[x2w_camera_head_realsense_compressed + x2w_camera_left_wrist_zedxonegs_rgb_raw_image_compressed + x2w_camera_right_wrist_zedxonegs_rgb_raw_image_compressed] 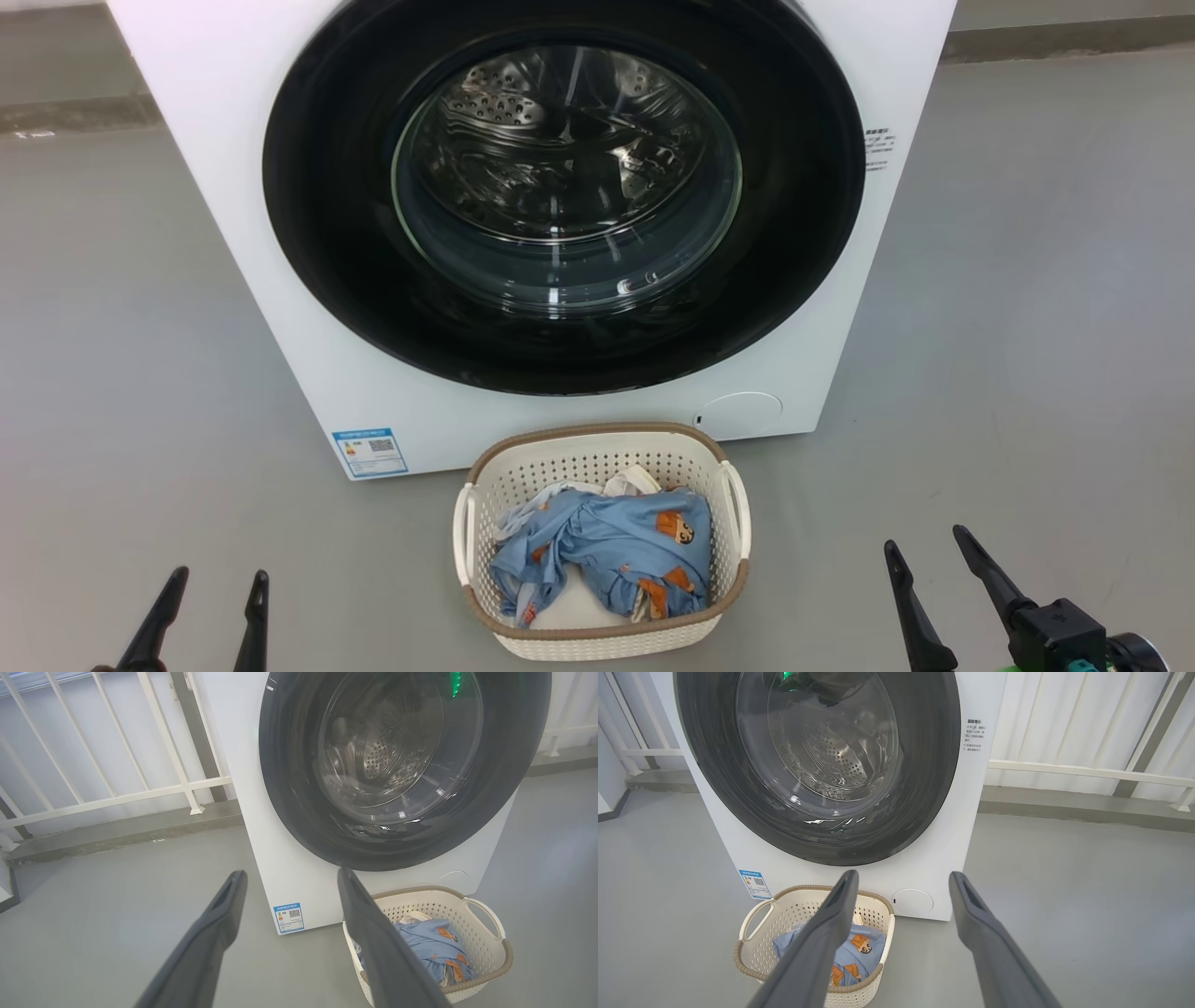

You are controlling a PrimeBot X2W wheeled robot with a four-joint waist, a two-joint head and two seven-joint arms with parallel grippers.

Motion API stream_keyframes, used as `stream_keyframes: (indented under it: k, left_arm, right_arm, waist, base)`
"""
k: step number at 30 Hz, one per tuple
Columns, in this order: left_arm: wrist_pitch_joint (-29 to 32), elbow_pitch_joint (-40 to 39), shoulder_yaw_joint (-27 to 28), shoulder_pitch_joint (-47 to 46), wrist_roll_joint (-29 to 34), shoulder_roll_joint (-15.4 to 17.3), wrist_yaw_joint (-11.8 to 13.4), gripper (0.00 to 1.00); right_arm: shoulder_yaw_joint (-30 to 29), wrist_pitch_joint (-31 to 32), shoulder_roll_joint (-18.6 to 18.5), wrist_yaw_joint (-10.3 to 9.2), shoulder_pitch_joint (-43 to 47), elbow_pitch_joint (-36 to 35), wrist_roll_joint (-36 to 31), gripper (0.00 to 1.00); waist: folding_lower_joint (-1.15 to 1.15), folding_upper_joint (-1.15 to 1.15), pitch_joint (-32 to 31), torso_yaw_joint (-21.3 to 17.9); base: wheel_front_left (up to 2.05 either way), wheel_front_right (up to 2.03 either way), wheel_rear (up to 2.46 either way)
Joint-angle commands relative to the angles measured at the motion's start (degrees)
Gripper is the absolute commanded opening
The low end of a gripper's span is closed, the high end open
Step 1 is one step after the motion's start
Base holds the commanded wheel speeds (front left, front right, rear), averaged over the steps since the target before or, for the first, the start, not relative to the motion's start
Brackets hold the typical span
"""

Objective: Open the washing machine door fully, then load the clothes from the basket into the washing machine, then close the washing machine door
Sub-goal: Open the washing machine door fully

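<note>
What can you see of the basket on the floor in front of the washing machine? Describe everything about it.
The basket is a small, rounded-rectangle tub of cream-white plastic, with walls perforated by rows of little holes and a brown woven-look rim. A looped handle sits on each short side. It stands upright on the grey floor, close in front of the washing machine, below its closed door. Light-blue printed clothes and pale fabric lie inside.
</note>
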Motion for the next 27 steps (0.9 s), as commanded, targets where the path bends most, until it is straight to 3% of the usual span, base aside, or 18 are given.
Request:
stream_keyframes:
  k: [1, 27]
  left_arm:
    - [-0.8, -1.8, 2.4, -1.4, -0.3, 0.9, -0.1, 1.00]
    - [-0.8, -4.4, 3.7, -1.6, -0.9, -0.6, -0.1, 1.00]
  right_arm:
    - [1.4, -0.7, -0.5, -0.06, -1.0, -1.3, 0.4, 1.00]
    - [2.4, -0.7, -0.4, -0.06, -0.6, -0.9, 2.2, 1.00]
  waist:
    - [0.00, 0.00, 0.0, -0.1]
    - [0.00, 0.00, 0.2, -0.8]
  base:
    - [0.54, 0.54, -1.08]
    - [0.98, 1.03, -2.01]
